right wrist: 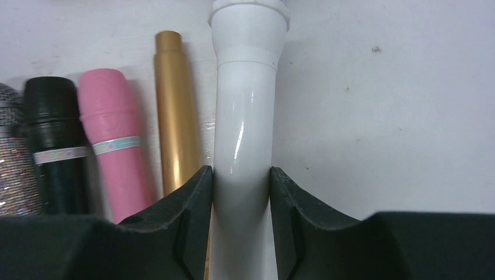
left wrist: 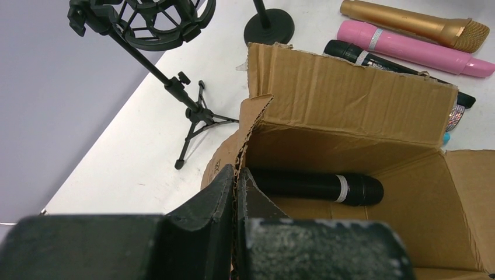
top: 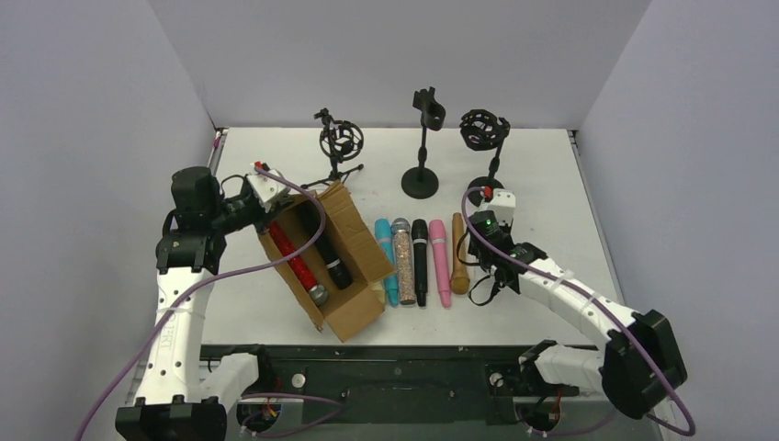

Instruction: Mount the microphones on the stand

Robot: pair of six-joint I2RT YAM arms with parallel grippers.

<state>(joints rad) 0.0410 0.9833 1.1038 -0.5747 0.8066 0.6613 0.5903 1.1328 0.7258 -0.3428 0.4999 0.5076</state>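
Right gripper (right wrist: 241,186) is clamped on the white mic (right wrist: 242,116), one pad on each side of the slim barrel and the wider head end pointing away from me. The mic is right of centre above the bench (top: 551,184), just beside the gold mic (right wrist: 172,111) at the end of the row with the pink mic (right wrist: 111,134) and black mic (right wrist: 52,146). It's off the surface. Left gripper (left wrist: 236,186) is pinched shut on a flap of the cardboard box (left wrist: 350,99) near the bench's left edge. Another black mic (left wrist: 318,186) and a red mic (top: 296,262) lie inside. My read is the step in hand is laying white down on the table beside gold, at the end of the row. To do it well: lower it gently so the barrel doesn't roll gold into the row, and line the mic's axis up with the row before letting go. Go slow at contact, since the mic could roll or slide. White's body is glossy, smooth and slightly flared with a ringed collar at the head. It's likely slippery, so grip firmly and don't twist under load.
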